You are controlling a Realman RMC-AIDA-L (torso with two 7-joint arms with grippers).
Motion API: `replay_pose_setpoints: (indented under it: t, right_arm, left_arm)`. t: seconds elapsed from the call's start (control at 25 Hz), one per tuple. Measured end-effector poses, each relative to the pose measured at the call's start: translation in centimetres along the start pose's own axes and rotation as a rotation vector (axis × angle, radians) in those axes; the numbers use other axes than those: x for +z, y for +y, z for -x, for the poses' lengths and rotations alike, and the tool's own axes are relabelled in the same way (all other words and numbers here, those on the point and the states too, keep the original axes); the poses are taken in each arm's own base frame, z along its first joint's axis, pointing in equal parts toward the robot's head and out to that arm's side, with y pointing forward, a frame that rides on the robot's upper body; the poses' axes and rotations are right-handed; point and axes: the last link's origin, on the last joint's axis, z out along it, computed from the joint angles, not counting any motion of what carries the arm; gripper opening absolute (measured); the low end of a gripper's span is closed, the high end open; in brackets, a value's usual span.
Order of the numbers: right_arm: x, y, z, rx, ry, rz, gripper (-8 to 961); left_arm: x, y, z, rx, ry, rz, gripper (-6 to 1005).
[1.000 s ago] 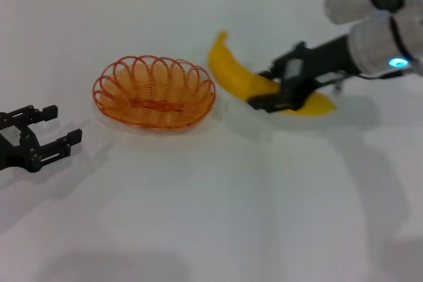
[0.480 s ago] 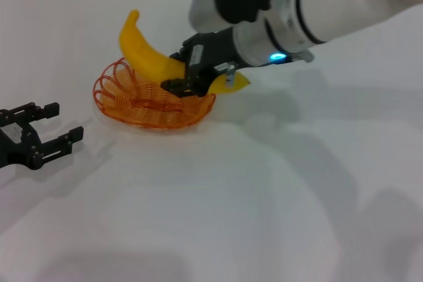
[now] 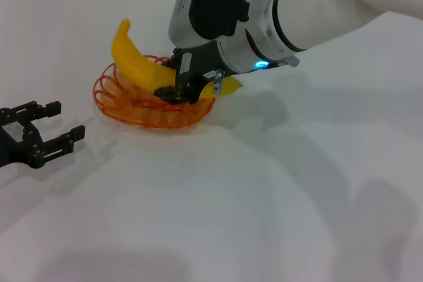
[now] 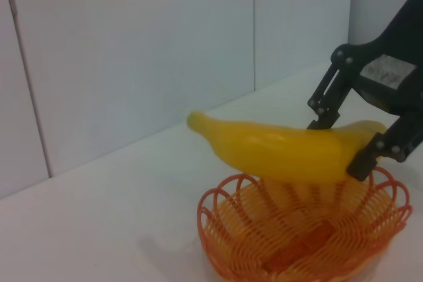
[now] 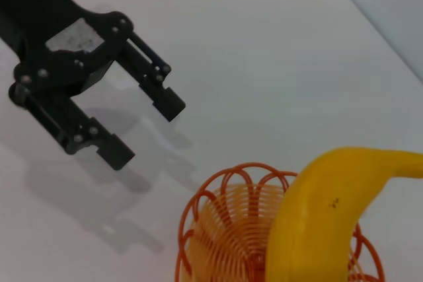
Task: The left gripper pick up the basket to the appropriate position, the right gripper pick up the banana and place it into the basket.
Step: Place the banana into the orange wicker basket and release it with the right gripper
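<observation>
The orange wire basket (image 3: pixel 125 104) sits on the white table left of centre. My right gripper (image 3: pixel 173 82) is shut on the yellow banana (image 3: pixel 135 64) and holds it just above the basket, one end pointing up and to the left. The left wrist view shows the banana (image 4: pixel 284 153) hovering over the basket (image 4: pixel 304 242), clamped by the right gripper (image 4: pixel 360 140). In the right wrist view the banana (image 5: pixel 317 216) is over the basket (image 5: pixel 225 229). My left gripper (image 3: pixel 63 123) is open and empty, just above the table left of the basket; it also shows in the right wrist view (image 5: pixel 149 130).
The white table (image 3: pixel 231 196) stretches in front and to the right. A white panelled wall (image 4: pixel 132 51) stands behind the table. My right arm (image 3: pixel 297 14) reaches across from the upper right.
My right gripper has carried the banana from the table right of the basket to above it, then lowered it slightly leftward. The left gripper has stayed in place.
</observation>
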Motion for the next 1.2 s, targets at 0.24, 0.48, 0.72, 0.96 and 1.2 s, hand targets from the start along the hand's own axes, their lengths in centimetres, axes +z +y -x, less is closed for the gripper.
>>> replay_pose_setpoints:
  t: [0.24,0.48,0.72,0.96,1.2]
  right_arm:
    - [0.2,0.1,0.2,-0.01,-0.003,-0.005,543]
    - [0.2,0.1,0.2,-0.01,-0.005,-0.008,552]
    - [-0.2,0.5,0.9,-0.017,-0.032,0.001,777]
    - [-2.8,1.6,0.9,-0.032,-0.101,0.071,774]
    - [-5.9,1.3,-1.0,-0.008,-0.208,0.15,771]
  left_arm:
    - [0.0,0.0,0.0,0.001,0.001,0.001,678]
    - [0.1,0.0,0.0,0.0,0.001,0.001,678]
    - [0.1,0.1,0.1,-0.004,0.0,0.004,678]
    - [0.0,0.2,0.3,-0.008,-0.003,0.003,678]
    - [-0.2,0.3,0.5,-0.005,-0.003,-0.002,678]
